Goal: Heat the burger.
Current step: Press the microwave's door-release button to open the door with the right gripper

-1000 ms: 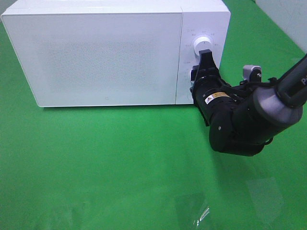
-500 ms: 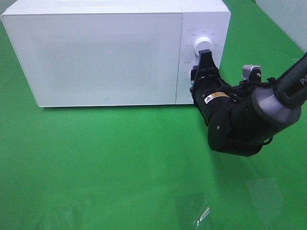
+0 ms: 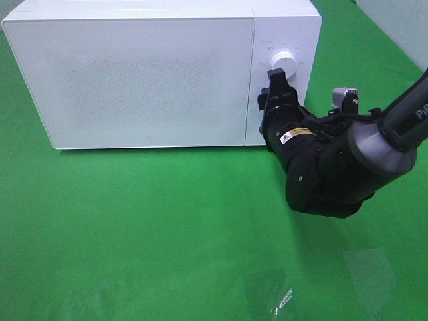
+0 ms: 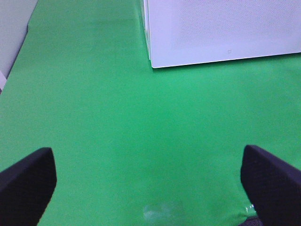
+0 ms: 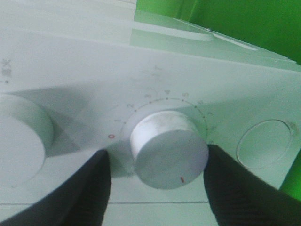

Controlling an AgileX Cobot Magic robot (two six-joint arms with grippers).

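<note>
Since the green cloth [image 3: 134, 234] fills most of the head and left wrist views, it is noted first: it covers the table, with a pale glare patch near the front edge. The white microwave [image 3: 147, 73] stands on it at the back, its door [image 3: 140, 114] shut and its front frosted. The burger shows in no view; whether it sits behind the door cannot be told. The right arm [image 3: 334, 167] reaches in from the right side toward the control panel [image 3: 297, 30]. The right gripper [image 3: 273, 85] is up against that panel, just below the upper knob [image 3: 281, 61]. In the right wrist view its black fingers [image 5: 80, 197] straddle the timer knob [image 5: 167, 150]. A clear gap shows on one side and the other finger sits at the knob's edge, so the jaws are parted around the knob, not clamped on it. The left gripper [image 4: 150, 179] hangs over bare cloth well off the microwave's corner, fingers [image 4: 28, 181] spread wide with nothing between them. A round button [image 5: 265, 143] lies beside the timer knob. A small red mark [image 5: 181, 179] shows on the knob face.
</note>
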